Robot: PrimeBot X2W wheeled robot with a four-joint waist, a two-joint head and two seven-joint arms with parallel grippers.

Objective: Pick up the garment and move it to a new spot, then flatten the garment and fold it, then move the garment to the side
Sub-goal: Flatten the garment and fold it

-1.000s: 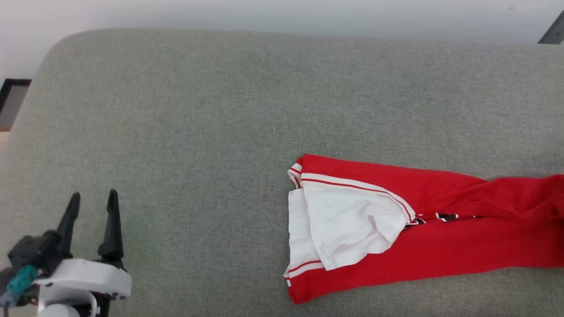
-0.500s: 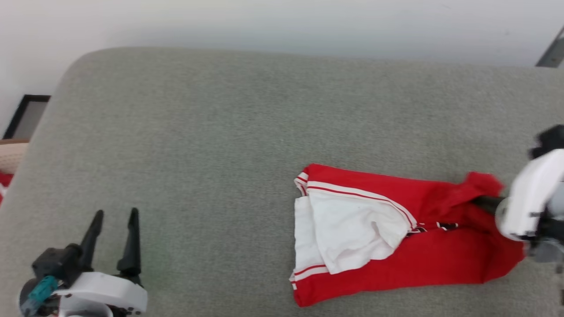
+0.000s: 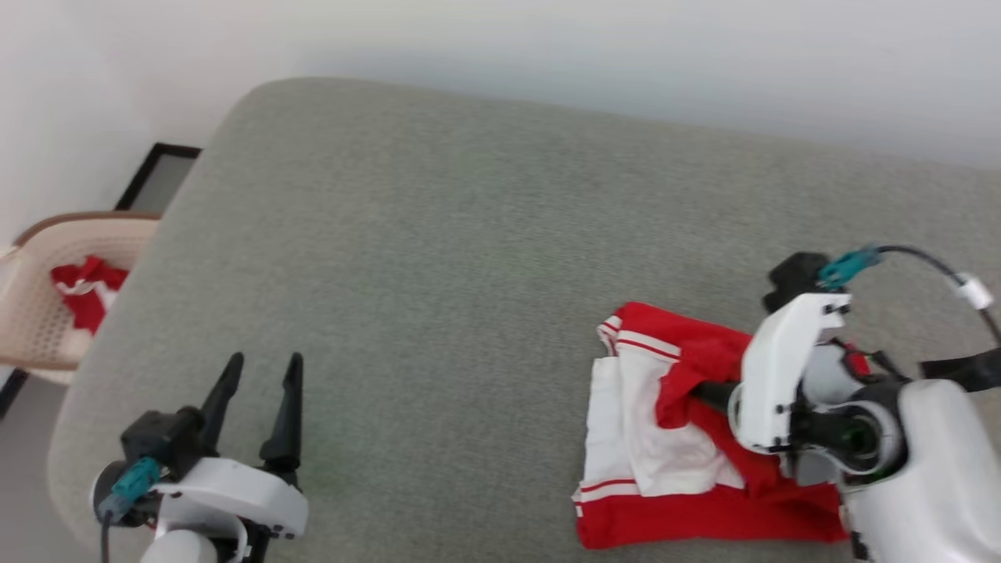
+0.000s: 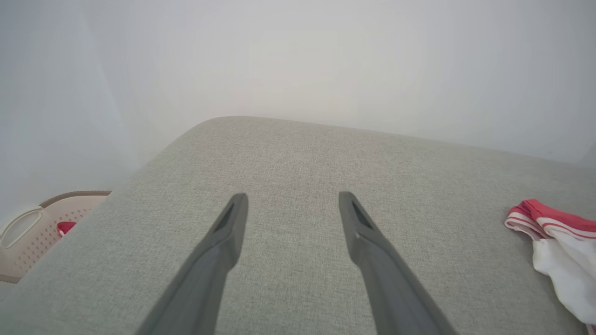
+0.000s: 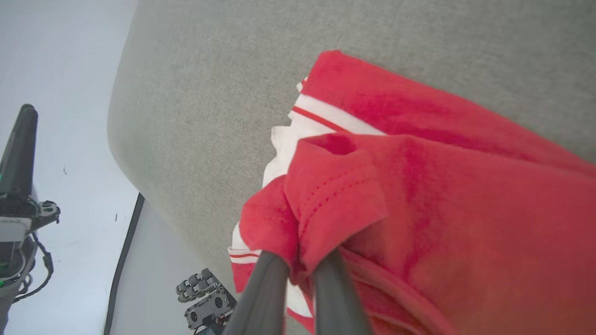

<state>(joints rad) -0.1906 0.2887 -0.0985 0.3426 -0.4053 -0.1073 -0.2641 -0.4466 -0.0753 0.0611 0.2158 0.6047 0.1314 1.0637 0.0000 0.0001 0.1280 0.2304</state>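
Note:
The garment [image 3: 665, 469], a red jersey shirt with white sleeves and striped trim, lies on the grey padded surface [image 3: 469, 234] at the lower right of the head view. Its red end is doubled back over the white sleeve part. My right gripper [image 3: 692, 391] is shut on that raised red end, pointing left. In the right wrist view the two fingers [image 5: 265, 284] pinch a bunched fold of the garment [image 5: 419, 186]. My left gripper [image 3: 264, 363] stands open at the lower left, well clear of the shirt. Between its spread fingers [image 4: 223, 242] is bare fabric, with the garment's sleeve edge [image 4: 558, 242] far right.
A beige plastic basket [image 3: 39, 328] stands on the floor past the surface's left edge, holding a small red-and-white cloth bundle [image 3: 86, 285]. The basket [image 4: 28, 232] also shows in the left wrist view. A pale wall runs behind the surface.
The head camera has swung, shifting the whole picture. My right gripper has come in from the right carrying the shirt's red end leftward over the white part, so the shirt lies shorter. Left gripper unchanged.

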